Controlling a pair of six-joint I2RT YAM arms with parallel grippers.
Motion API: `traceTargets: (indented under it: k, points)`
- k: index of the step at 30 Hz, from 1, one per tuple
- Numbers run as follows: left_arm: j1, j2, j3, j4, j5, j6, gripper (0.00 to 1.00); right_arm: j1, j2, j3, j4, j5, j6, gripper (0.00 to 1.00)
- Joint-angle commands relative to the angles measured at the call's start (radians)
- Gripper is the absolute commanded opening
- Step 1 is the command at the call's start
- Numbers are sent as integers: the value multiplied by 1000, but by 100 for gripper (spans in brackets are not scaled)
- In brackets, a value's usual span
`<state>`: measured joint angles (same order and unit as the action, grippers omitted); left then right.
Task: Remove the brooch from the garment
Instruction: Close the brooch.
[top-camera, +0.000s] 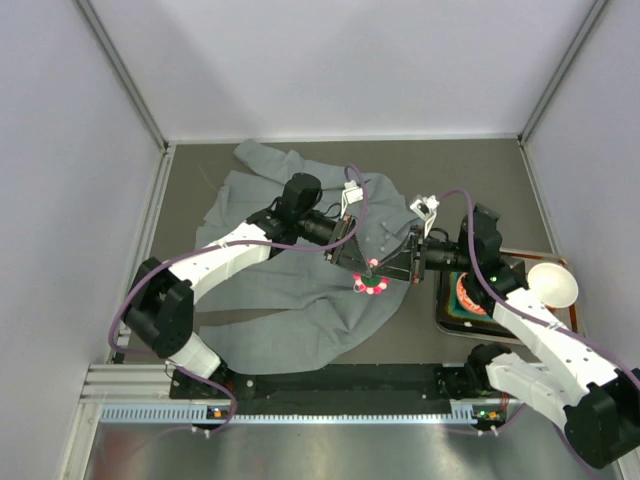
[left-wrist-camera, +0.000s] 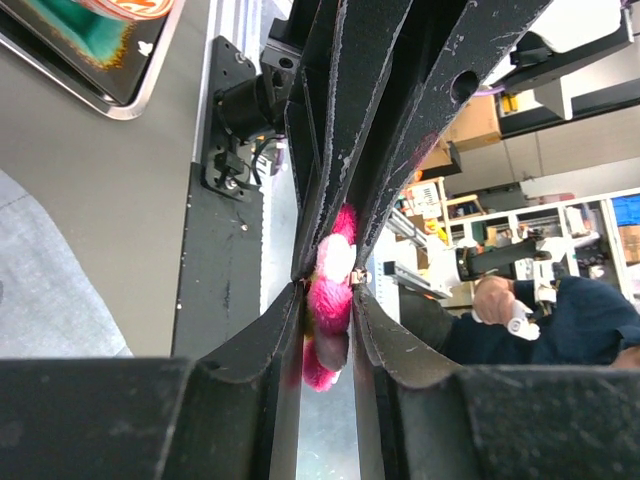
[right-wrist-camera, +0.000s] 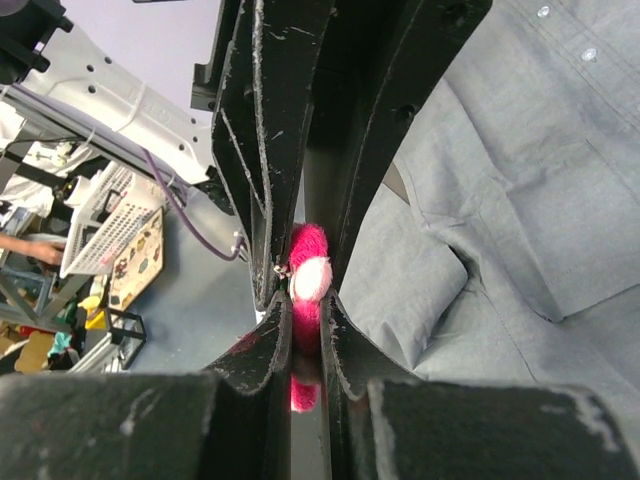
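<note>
You have the brooch (top-camera: 372, 287) high over the near right part of the garment (top-camera: 290, 300), pinched from two sides. Your left gripper (left-wrist-camera: 328, 300) is closed narrow on the pink petals. Your right gripper (right-wrist-camera: 305, 305), fingers almost together, grips the same flower from the opposite side. The pin is out of the cloth. Farther back, the rest of the garment lies rumpled.

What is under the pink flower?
The grey shirt spreads under the brooch. The left hand and right hand pinch it, with its pin out of the cloth.
</note>
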<state>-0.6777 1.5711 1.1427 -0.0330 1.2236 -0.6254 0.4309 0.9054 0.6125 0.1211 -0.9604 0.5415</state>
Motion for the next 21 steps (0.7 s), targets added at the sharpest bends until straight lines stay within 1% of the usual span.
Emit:
traceTargets:
  k: [1, 6, 7, 8, 12, 17, 21]
  points:
    - [-69, -16, 107, -104, -142, 125, 23, 51, 12, 64, 22, 69, -52, 0]
    - [-79, -19, 137, -156, -177, 164, 24, 68, 13, 73, 9, 83, -54, 0]
    - [-83, -19, 146, -177, -206, 200, 24, 68, 12, 75, 3, 86, -55, 0]
    - [-86, -20, 156, -233, -225, 222, 24, 66, 10, 75, -1, 91, -55, 0]
    - [-94, -23, 181, -283, -266, 262, 24, 69, 4, 75, -6, 95, -54, 0]
    - [-106, -26, 192, -298, -280, 294, 25, 78, 7, 89, -29, 104, -64, 0]
    - [-109, -20, 190, -300, -277, 290, 25, 85, 0, 92, -29, 117, -69, 0]
